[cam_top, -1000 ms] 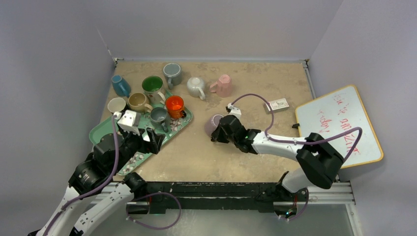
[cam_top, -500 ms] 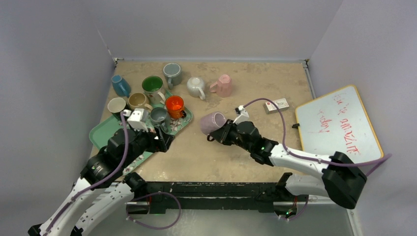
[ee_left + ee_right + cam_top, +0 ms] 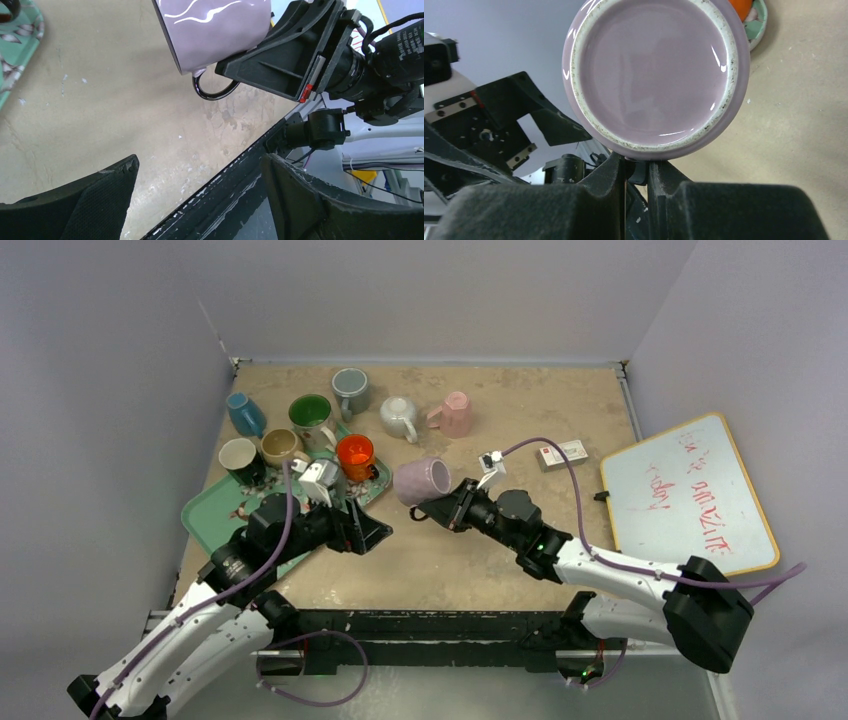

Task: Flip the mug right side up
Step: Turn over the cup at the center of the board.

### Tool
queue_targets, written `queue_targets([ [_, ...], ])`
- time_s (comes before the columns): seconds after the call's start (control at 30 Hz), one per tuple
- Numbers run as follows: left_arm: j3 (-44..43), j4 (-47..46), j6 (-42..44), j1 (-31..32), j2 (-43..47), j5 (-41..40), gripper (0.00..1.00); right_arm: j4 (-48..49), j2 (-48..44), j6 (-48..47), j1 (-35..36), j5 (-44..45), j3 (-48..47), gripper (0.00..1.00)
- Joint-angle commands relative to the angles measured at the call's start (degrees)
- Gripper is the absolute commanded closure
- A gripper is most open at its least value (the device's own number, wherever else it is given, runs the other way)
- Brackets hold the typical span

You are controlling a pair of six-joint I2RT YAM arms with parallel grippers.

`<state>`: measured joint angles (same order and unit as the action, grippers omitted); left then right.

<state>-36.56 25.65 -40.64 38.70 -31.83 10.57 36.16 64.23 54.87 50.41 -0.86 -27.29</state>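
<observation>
The shiny round purple mug (image 3: 421,480) hangs on its side over the middle of the rough brown surface (image 3: 500,420), its loop handle (image 3: 212,91) pinched in the stretched-out right claw (image 3: 636,172), with the left claw (image 3: 200,160) wide open just beside it.

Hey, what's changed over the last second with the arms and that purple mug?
The right pincer, shut on the purple mug, lifted it and carried it left. The left pincer, open, swung right toward it. The green tray and orange mug stayed put.
</observation>
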Motion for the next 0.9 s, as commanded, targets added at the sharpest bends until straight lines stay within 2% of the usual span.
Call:
queue_targets([
  [0.0, 2.9, -6.9, -3.7, 0.0, 1.3, 2.7, 0.10, 10.2, -1.8, 0.1, 0.2, -1.3, -1.3, 1.00],
  [0.1, 2.8, -5.0, -5.6, 0.0, 2.1, -0.3, 0.14, 9.1, -2.3, 0.3, 0.2, -1.1, -2.2, 1.00],
  [0.23, 4.2, -5.1, -8.7, 0.0, 4.2, -3.6, 0.14, 4.6, -3.1, -0.3, 0.2, -1.0, -3.5, 1.00],
  [0.33, 5.3, -7.4, -10.4, 0.0, 5.1, -3.3, 0.14, 8.2, -4.1, 1.0, 0.3, -0.6, -1.9, 1.00],
  [0.47, 5.4, -8.2, -12.4, 0.0, 4.3, -3.3, 0.16, 3.8, -5.5, 0.7, 0.3, 0.0, -3.6, 1.00],
  [0.6, 6.2, -9.8, -14.5, 0.0, 3.7, -2.8, 0.16, 4.4, -6.5, 1.4, 0.3, -0.3, -3.5, 1.00],
  [0.73, 8.2, -13.4, -18.3, 0.0, 3.7, -2.6, 0.17, 3.3, -6.9, 2.6, 0.3, -1.1, -4.3, 1.00],
  [0.87, 10.3, -19.0, -18.0, 0.0, 4.0, -0.1, 0.17, 3.5, -6.8, 3.3, 0.3, -2.5, -5.3, 1.00],
])
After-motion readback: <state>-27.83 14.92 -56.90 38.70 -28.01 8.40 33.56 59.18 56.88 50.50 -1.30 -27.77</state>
